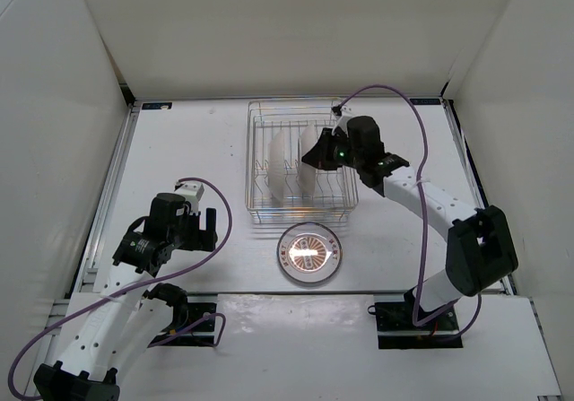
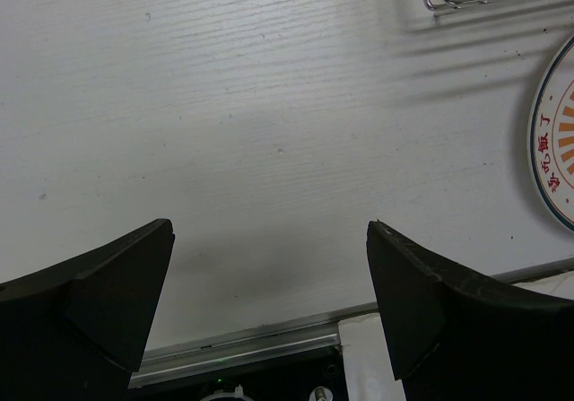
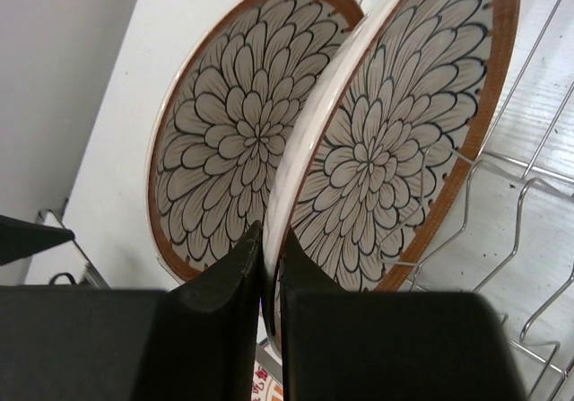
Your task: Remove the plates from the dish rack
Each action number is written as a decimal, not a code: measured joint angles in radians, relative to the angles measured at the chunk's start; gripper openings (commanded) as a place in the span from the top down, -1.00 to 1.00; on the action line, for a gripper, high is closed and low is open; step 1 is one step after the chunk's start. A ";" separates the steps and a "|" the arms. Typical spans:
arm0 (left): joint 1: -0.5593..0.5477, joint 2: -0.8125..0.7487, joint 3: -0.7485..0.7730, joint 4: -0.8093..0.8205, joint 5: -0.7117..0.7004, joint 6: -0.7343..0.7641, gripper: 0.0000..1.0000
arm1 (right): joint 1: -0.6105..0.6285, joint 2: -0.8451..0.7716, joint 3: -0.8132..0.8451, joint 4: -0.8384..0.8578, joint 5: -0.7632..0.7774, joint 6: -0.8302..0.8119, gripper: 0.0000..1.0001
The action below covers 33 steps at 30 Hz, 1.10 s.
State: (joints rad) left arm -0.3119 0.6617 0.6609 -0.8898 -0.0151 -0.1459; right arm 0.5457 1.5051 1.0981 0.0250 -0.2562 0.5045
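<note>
A: White table point(image 1: 197, 150). What's in the dish rack point(image 1: 300, 214)?
B: Two brown-rimmed plates point(image 3: 233, 123), upright; right gripper point(image 3: 269, 239) pinches one's rim. Grey-rimmed plate point(image 1: 309, 253) lies outside, just beside. Left gripper point(image 2: 269, 231) spread wide.

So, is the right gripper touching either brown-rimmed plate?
Touching. In the right wrist view the right gripper pinches the white edge of the nearer brown-rimmed plate, with no gap at either finger.

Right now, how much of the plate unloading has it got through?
One of three looks done: the grey-rimmed plate lies flat on the table in front of the dish rack. In hand: the right gripper pinches the rim of the right brown-rimmed plate. Left: lifting it out, then the left brown-rimmed plate. The left gripper hangs open, idle.
</note>
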 measured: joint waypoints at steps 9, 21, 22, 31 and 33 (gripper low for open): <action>0.000 -0.003 0.000 0.000 0.000 0.000 -1.00 | -0.045 -0.009 -0.053 0.117 -0.027 0.067 1.00; 0.000 -0.003 0.000 0.000 0.000 0.000 -1.00 | -0.080 -0.126 -0.121 0.182 -0.023 0.136 1.00; 0.000 -0.003 0.000 0.000 0.000 0.000 -1.00 | -0.084 -0.135 -0.129 0.203 -0.018 0.146 1.00; 0.000 0.000 0.000 0.000 0.000 0.000 -1.00 | -0.107 -0.122 -0.079 0.219 -0.047 0.166 1.00; 0.000 0.000 0.000 0.000 0.000 0.000 -1.00 | -0.108 -0.125 -0.041 0.177 -0.050 0.145 1.00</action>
State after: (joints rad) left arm -0.3119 0.6613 0.6609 -0.8902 -0.0147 -0.1455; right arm 0.4377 1.3800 1.0573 0.2024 -0.3061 0.6495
